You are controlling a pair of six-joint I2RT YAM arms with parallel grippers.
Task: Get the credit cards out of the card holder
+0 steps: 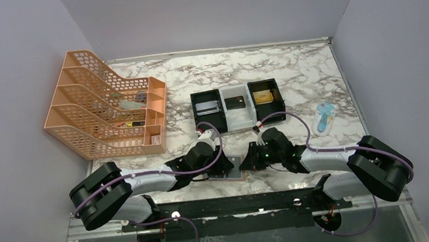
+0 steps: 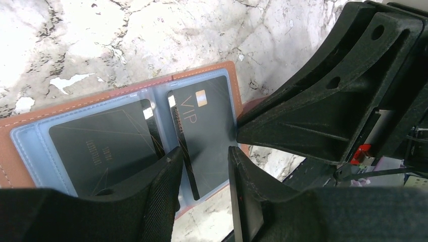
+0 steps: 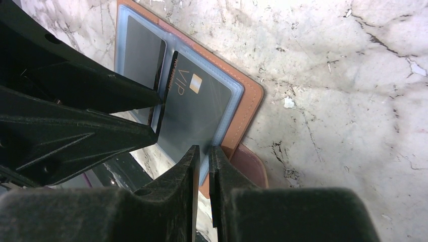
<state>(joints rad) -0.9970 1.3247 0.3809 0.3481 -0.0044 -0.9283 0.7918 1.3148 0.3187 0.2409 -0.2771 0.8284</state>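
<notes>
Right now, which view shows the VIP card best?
Left wrist: the VIP card lies large, lettering and gold chip readable, in the open card holder. Right wrist shows it too, near end behind the right gripper. Top external shows only a sliver of the holder and a card.

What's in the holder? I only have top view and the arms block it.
Observer: Holder lies open flat with a dark card in each clear sleeve: VIP card, other card.
Operator: Anything gripped?
Observer: Not that I can see. Left fingers are open, straddling the VIP card's end.
Operator: And the other side?
Observer: Right fingers are nearly shut, tips at the holder's edge beside the VIP card.
</notes>
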